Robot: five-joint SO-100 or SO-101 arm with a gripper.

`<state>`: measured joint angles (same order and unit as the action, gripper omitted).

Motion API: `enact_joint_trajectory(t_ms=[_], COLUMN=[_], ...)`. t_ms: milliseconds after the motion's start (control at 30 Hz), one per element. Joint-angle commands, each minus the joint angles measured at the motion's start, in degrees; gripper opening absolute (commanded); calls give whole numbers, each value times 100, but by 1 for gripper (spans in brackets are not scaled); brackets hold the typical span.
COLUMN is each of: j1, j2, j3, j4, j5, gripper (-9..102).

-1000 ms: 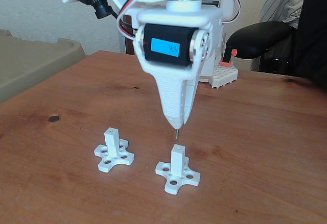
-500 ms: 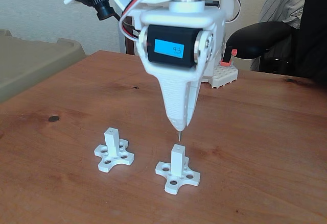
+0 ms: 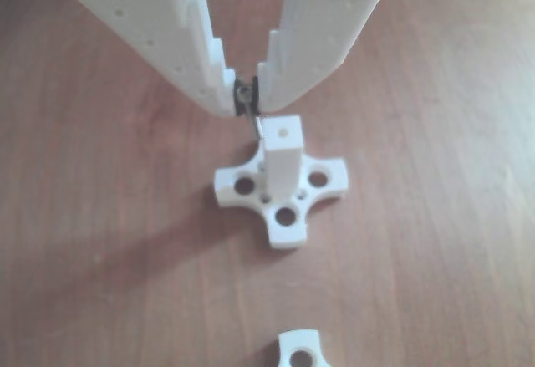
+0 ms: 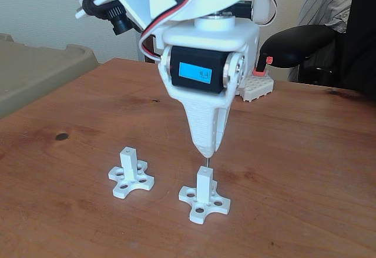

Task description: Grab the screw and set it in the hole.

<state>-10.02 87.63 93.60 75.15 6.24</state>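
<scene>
Pincer [image 4: 206, 150] is pointing straight down over the nearer post [image 4: 204, 183] in the fixed view, its white fingers [image 3: 288, 58] pressing together on the head of the screw [image 3: 253, 119]. In the other view the screw is hanging from the fingertips, its shaft slanting a little and its tip reaching the top edge of the post, just beside the hole [image 3: 282, 131] rather than in it. The hole is showing as a small dark dot on the post's end face. In the fixed view the screw [image 4: 207, 163] is appearing as a thin line between the pincer tip and the post top. A second post [image 4: 128, 160] on its cross base is standing on the wooden counter [image 4: 305, 170] to the left in the fixed view, well apart from the pincer.
</scene>
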Motion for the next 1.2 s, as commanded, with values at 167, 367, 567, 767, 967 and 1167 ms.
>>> enact_joint_trajectory(t_ms=[167,367,567,767,967,1167], j1=[-44,-53,-62,-62,-62,-62], j2=[281,281,202,185,114,53], j3=[-703,-703,-721,-747,-747,-756], j4=[343,299,176,114,53,18], j5=[70,105,141,158,176,185], gripper=[-4,-4,-4,-4,-4,-4])
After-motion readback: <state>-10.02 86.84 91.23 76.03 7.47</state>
